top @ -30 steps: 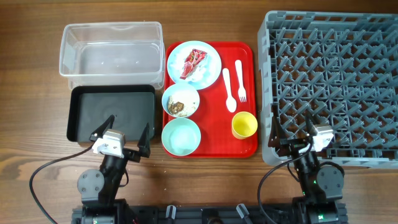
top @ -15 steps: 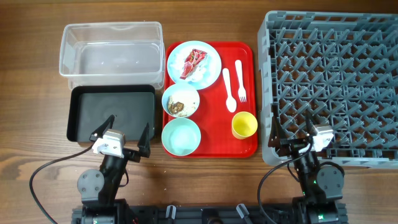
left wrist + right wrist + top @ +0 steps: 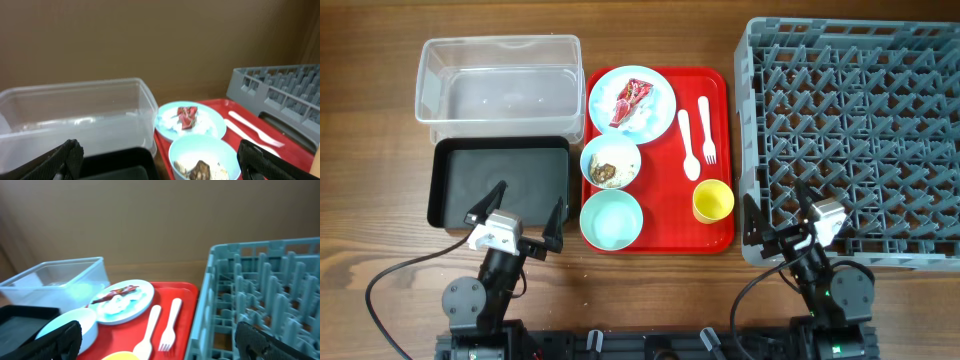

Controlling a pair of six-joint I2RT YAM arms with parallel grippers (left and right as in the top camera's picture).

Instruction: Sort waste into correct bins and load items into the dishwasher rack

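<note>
A pale blue plate (image 3: 631, 103) holding a red-and-white wrapper (image 3: 630, 100) sits on a red tray (image 3: 665, 205). Below it are a bowl with crumbs and brown scraps (image 3: 611, 163) and an empty bowl (image 3: 611, 219). A white spoon (image 3: 687, 143), a fork (image 3: 706, 129) and a yellow cup (image 3: 713, 201) lie on the tray's right. The clear tub (image 3: 500, 85) and black tray (image 3: 500, 182) stand at the left, the grey rack (image 3: 855, 140) at the right. My left gripper (image 3: 516, 210) is open over the black tray's near edge. My right gripper (image 3: 778, 212) is open at the rack's near left corner.
In the left wrist view the clear tub (image 3: 75, 117), plate (image 3: 190, 120) and scrap bowl (image 3: 202, 160) lie ahead. In the right wrist view the spoon (image 3: 149, 330), fork (image 3: 170, 322) and rack (image 3: 260, 300) lie ahead. Bare wooden table surrounds everything.
My right gripper has turned and shifted slightly left toward the red tray. My left gripper has barely moved. No object has moved.
</note>
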